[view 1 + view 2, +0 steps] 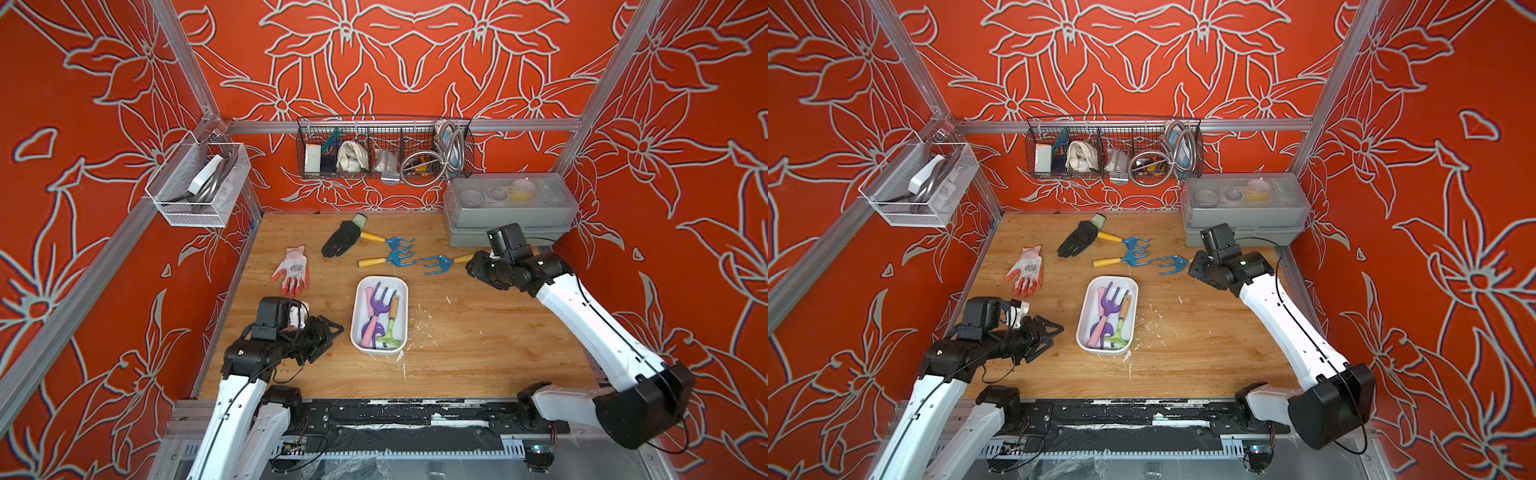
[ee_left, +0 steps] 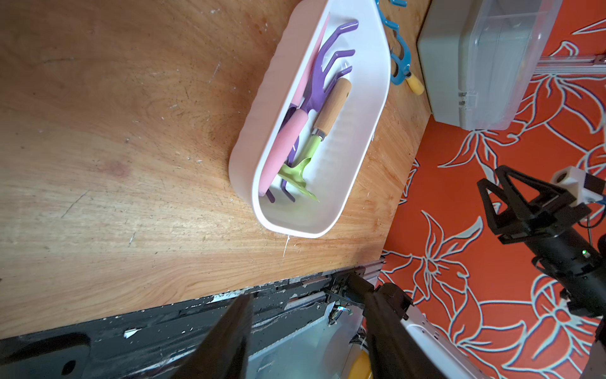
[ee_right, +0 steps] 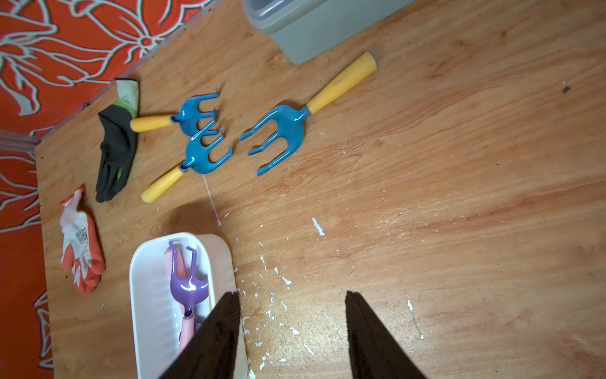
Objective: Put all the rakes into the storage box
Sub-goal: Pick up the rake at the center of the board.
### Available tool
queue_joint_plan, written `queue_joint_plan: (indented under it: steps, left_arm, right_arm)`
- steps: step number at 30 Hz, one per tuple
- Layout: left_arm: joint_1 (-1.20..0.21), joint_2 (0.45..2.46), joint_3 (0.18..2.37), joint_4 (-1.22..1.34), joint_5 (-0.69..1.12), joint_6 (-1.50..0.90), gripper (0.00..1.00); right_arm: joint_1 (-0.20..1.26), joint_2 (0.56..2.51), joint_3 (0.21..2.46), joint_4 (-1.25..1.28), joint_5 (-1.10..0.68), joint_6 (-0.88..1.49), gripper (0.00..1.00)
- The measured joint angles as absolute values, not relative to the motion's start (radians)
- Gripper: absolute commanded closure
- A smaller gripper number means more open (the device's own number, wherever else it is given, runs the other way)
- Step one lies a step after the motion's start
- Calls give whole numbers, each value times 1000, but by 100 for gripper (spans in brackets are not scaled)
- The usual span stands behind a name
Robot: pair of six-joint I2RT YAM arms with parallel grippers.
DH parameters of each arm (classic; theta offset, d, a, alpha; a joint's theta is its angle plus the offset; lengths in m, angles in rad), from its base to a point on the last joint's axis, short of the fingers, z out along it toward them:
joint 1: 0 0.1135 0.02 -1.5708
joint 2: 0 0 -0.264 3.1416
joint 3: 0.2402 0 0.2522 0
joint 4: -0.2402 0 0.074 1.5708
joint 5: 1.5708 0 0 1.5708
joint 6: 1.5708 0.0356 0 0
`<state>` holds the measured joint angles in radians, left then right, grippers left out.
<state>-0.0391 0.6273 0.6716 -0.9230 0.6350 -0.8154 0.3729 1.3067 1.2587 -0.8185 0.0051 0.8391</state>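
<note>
The storage box is a shallow white tub near the middle of the table. It holds a purple rake with a pink handle and a green rake with a wooden handle. Three blue rakes with yellow handles lie on the table behind it: two close together and one further right. My right gripper hovers open over that rake's handle end, holding nothing. My left gripper stands open and empty left of the box.
A black glove lies under one rake's handle end. A white and orange glove lies at the left. A grey case with a clear lid stands at the back right. Wire baskets hang on the walls.
</note>
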Motion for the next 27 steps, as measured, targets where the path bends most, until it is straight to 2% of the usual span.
queue_joint_plan:
  steps: [6, 17, 27]
  left_arm:
    - [-39, 727, 661, -866, 640, -838, 43]
    - [-39, 1027, 888, -809, 602, -744, 43]
    - [-39, 1246, 1008, -769, 563, -702, 45]
  right_arm:
    - [297, 1491, 1313, -788, -36, 863, 49]
    - [229, 1878, 1448, -620, -125, 1011, 52]
    - [187, 2084, 1641, -577, -135, 1136, 52]
